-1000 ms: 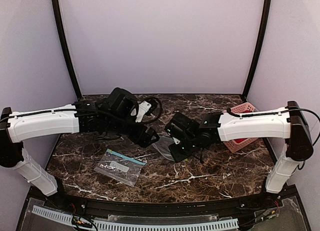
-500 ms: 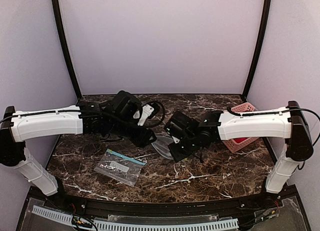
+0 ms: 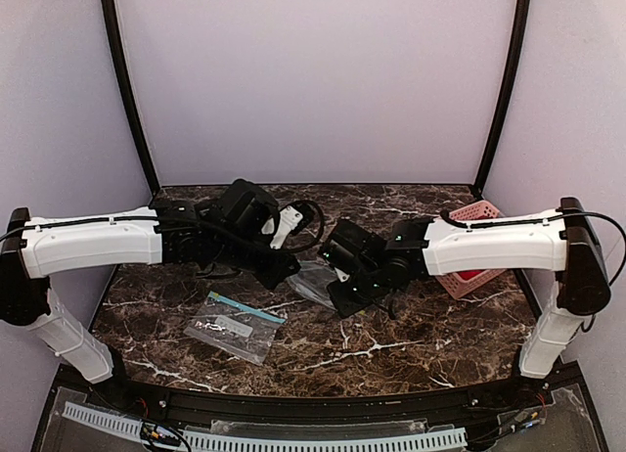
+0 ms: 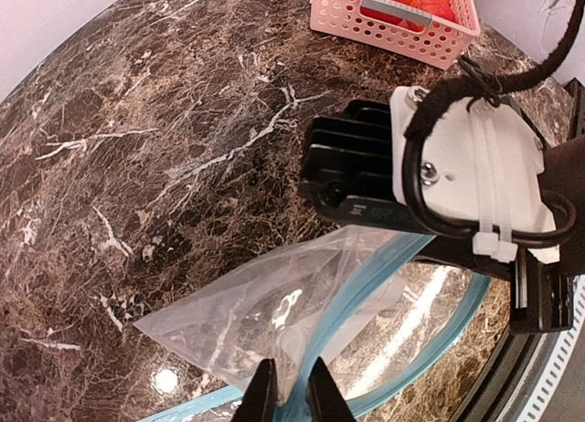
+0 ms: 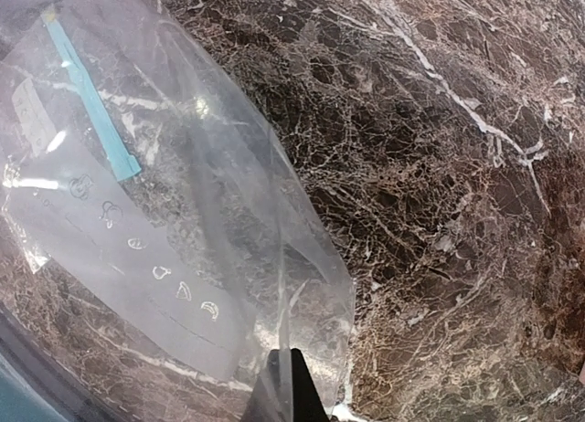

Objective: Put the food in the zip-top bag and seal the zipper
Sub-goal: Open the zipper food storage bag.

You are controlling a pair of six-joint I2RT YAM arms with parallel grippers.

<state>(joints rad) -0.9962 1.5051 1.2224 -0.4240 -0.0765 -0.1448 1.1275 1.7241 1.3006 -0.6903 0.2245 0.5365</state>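
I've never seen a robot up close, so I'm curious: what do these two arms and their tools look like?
Both the left arm and right arm have white shells with black joints and wrists. A black cable runs along each. The right wrist carries a white plate with white zip ties holding its cable. The left tool and right tool have slim black fingers.

A robot test booth. Plain pale lilac walls [image 3: 313, 80] and black corner poles [image 3: 127, 90] enclose the dark brown marbled table [image 3: 391, 344].
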